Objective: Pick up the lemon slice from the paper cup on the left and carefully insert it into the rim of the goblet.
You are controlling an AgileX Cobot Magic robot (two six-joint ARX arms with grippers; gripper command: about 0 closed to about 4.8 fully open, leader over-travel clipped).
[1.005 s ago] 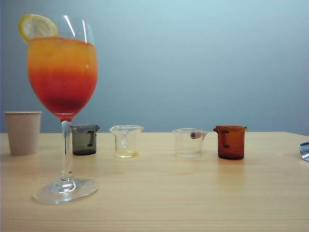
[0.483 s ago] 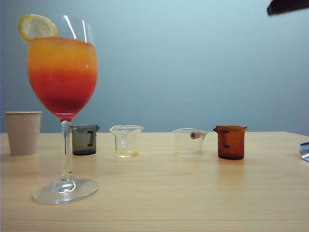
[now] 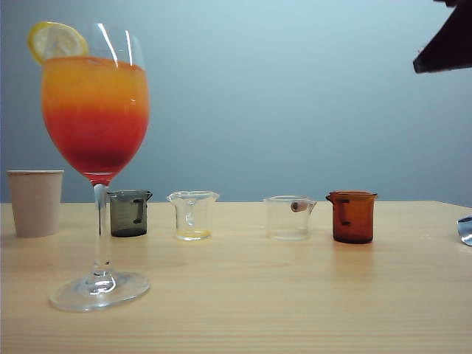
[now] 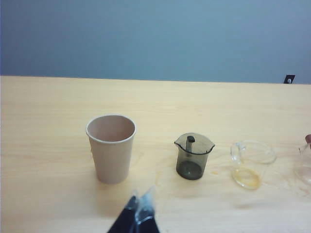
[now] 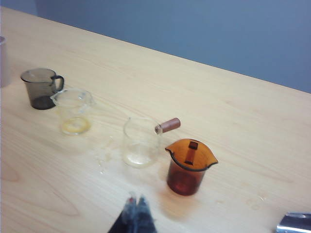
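The goblet [image 3: 96, 118] stands tall at the front left, filled with an orange-to-red drink. The lemon slice [image 3: 55, 40] sits on its rim at the left side. Behind it to the left stands the paper cup [image 3: 35, 203]; in the left wrist view the paper cup [image 4: 111, 148] shows nothing inside. My left gripper [image 4: 140, 199] is shut and holds nothing, hovering above the table just short of the cup. My right gripper [image 5: 137, 200] is shut too and holds nothing, above the table near the amber beaker [image 5: 188, 166]. A dark part of the right arm [image 3: 446, 44] shows at the exterior view's top right.
A row of small beakers stands behind the goblet: dark grey [image 3: 130, 213], clear with yellow residue [image 3: 193, 215], clear with a brown handle [image 3: 288, 217], and amber [image 3: 352, 217]. A shiny metal thing [image 3: 464, 229] lies at the table's right edge.
The dark part of the right arm has come into the top right of the exterior view and grown larger. Goblet, lemon slice, cup and beakers have not moved.
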